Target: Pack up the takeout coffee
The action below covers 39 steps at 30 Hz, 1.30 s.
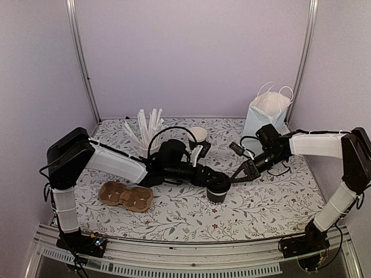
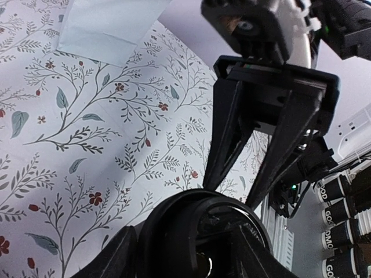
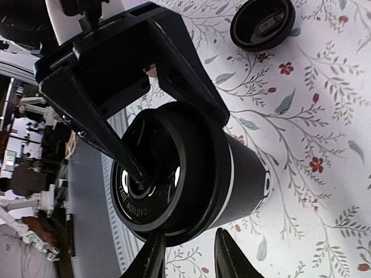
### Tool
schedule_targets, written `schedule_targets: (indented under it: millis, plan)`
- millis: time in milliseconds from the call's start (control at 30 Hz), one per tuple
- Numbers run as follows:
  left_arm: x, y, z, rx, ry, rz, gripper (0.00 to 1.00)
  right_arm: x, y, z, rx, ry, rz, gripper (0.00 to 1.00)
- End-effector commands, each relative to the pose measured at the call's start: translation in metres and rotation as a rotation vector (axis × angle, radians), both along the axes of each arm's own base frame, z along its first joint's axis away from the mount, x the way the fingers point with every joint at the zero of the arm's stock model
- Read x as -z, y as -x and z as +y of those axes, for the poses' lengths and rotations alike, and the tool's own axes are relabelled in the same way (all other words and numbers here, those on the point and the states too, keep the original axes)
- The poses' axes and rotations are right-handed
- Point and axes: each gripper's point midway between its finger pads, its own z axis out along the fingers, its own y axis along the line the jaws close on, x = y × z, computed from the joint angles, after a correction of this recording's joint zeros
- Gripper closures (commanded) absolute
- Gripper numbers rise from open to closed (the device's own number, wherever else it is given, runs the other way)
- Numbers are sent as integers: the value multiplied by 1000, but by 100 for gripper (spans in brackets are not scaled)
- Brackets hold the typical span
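Left pincer (image 1: 214, 180) closing on black cup (image 1: 219, 196)

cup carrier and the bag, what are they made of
The cup carrier looks like molded paper pulp: matte brown, rounded pressed wells. The bag looks like matte pale blue paper: it stands stiff with flat, creased sides.

A glossy black plastic lid (image 3: 191, 162) is seen on a matt black paper cup (image 3: 249, 179). The bag (image 1: 268, 116) is made of smooth pale paper; the tray (image 1: 124, 196) is formed of rough brown pulp.
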Motion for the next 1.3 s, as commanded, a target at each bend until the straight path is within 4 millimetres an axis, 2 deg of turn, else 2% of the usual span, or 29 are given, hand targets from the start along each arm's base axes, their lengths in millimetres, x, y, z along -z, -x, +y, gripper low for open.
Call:
schedule_targets:
  millis: [0,100,167,267,333,433,600,767,1133,1267]
  plan:
    - [104,37,35,29,-303,152,44,-27,-15,-6,-19,69,-250,63]
    - [107,38,36,31,-310,156,45,-49,-2,-5,-101,46,-381,61]
    - [108,39,37,30,-314,159,45,-53,13,2,-177,62,-488,64]
    - [111,38,37,24,-315,166,45,-48,47,21,-335,121,-707,66]
    - [112,39,37,24,-313,169,46,-43,58,26,-410,197,-865,68]
    - [112,39,35,23,-311,171,46,-37,55,29,-452,255,-948,72]
    - [110,38,34,20,-307,172,46,-24,61,36,-516,311,-1038,73]
    - [107,36,31,21,-299,168,46,-9,62,36,-545,363,-1053,74]
    - [111,38,31,32,-305,177,46,-15,51,34,-504,396,-1109,80]
    - [112,38,31,35,-309,176,46,-8,47,30,-504,431,-1123,80]
